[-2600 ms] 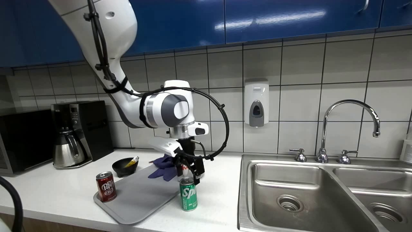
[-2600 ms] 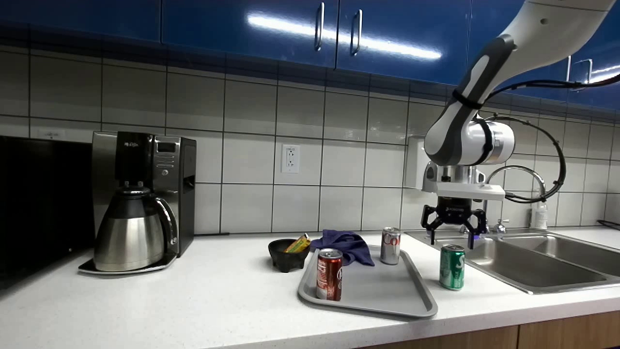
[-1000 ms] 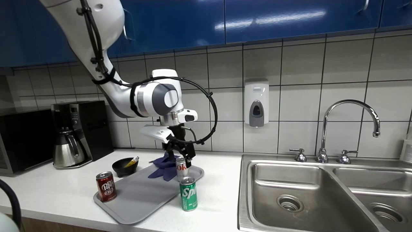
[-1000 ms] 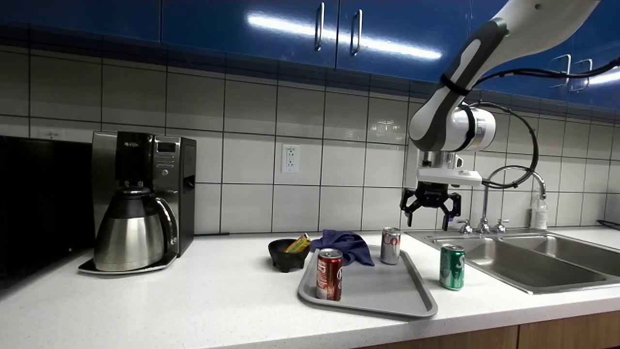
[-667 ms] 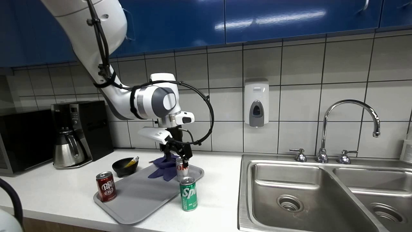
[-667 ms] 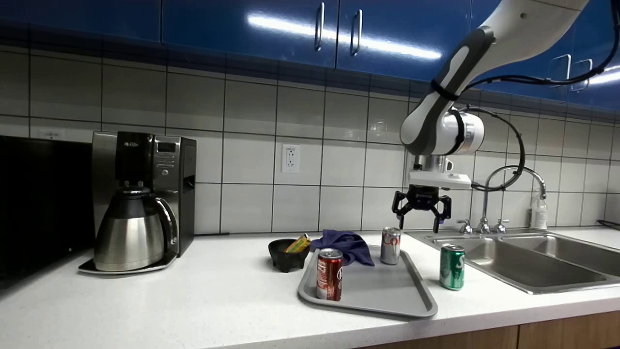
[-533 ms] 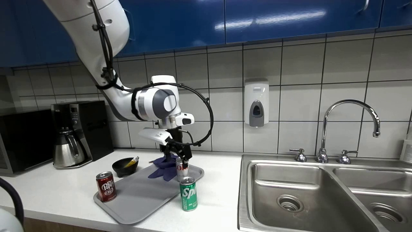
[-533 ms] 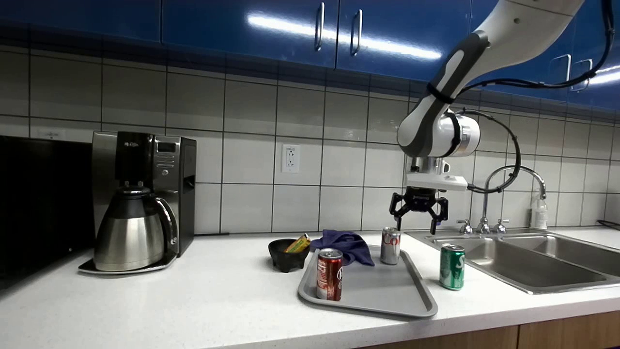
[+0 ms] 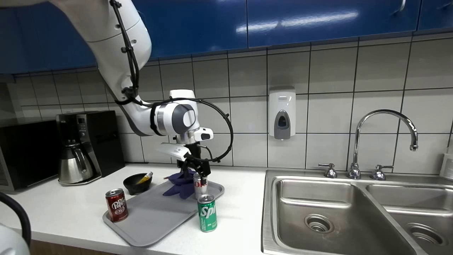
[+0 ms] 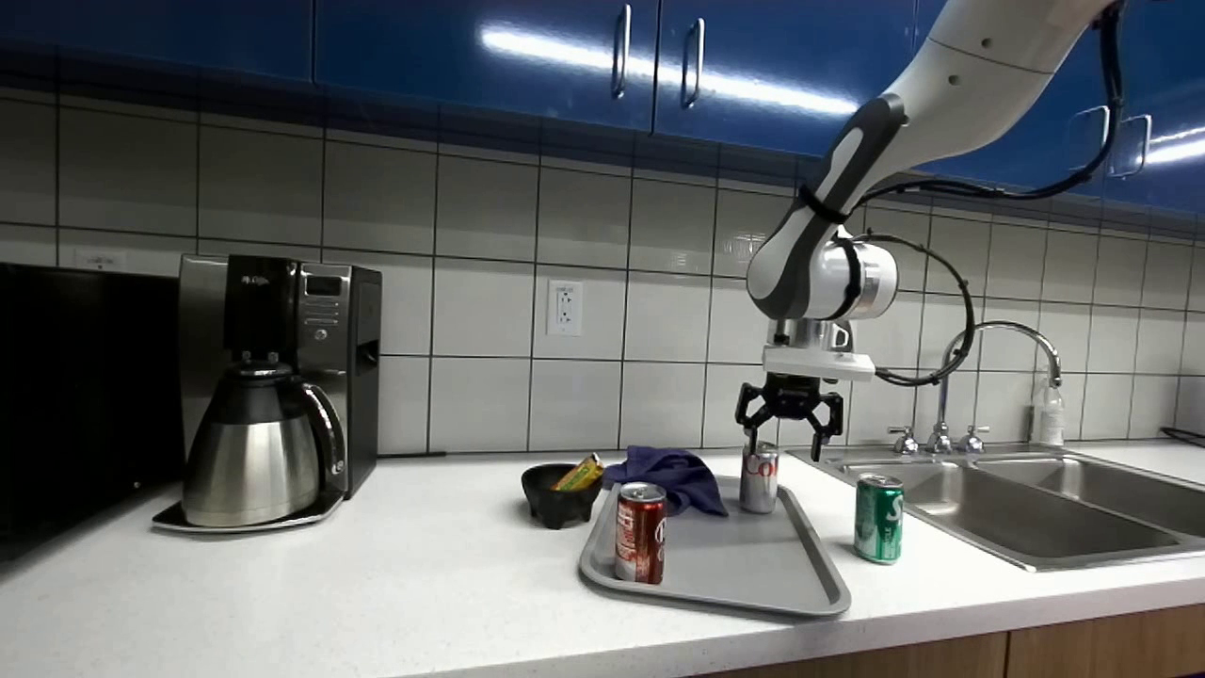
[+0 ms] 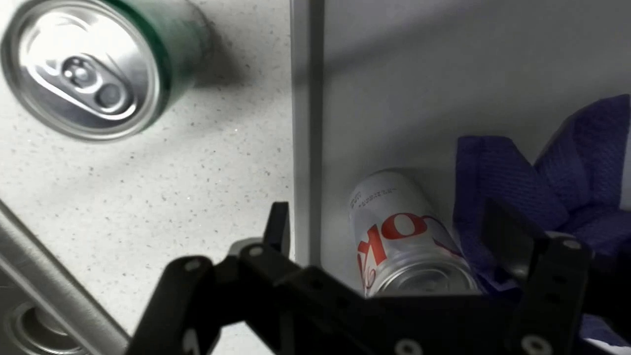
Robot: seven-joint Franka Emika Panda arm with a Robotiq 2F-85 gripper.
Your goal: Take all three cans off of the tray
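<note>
Bowl: beside the tray.
Red can: we see it upright on the tray.
Silver can: upright on the tray, near the cloth.
Gripper: released, jaws spread near the silver can; we cannot tell if touching.
Green can: upright on the counter, off the tray.

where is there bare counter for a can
Between the coffee maker and the dark bowl, and between the green can and the sink. Crowded: the end of the tray where silver can, purple cloth and gripper are close together.
</note>
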